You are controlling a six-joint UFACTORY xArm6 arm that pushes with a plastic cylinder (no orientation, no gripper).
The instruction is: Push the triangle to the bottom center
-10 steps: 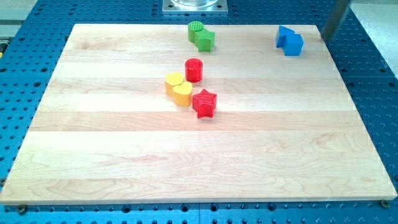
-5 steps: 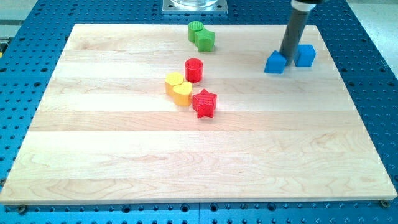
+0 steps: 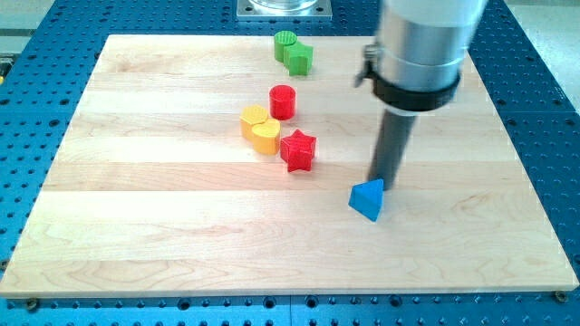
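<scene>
The blue triangle block lies on the wooden board, right of centre and a bit below the middle. My tip stands just above and to the right of it, touching or nearly touching its upper edge. The arm's wide grey body fills the view's top right and hides the board behind it, where a second blue block was before.
A red star, two yellow blocks and a red cylinder cluster left of my tip. A green cylinder and a green block sit at the top centre. The board rests on a blue perforated table.
The rod moved down and left from the top right, splitting the blue pair. The blue triangle slid down-left toward the board's middle. The other blue block is now hidden by the arm.
</scene>
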